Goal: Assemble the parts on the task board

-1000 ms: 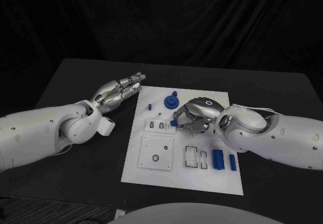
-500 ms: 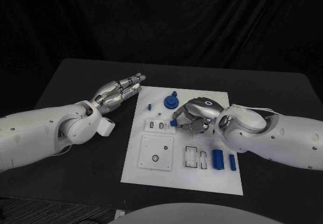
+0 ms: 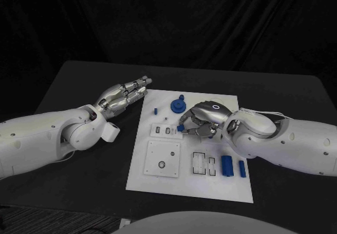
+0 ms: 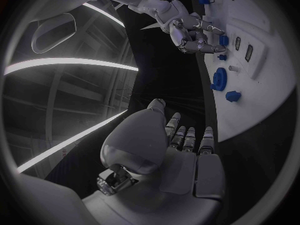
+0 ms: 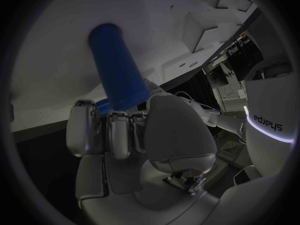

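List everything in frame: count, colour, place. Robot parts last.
table: 1, black, under everything.
task board: 1, white, middle of the table.
gear: 1, blue, far end of the board.
small peg: 1, blue, far left of the board.
cylinders: 2, blue, side by side near the board's right edge, one thick, one thin.
long cylinder: 1, blue, held in the right hand over the board.
left hand: 1, silver, fingers straight and together, holding nothing, over the table beside the board's far left corner.
right hand: 1, silver, over the board's middle, gripping the long cylinder.
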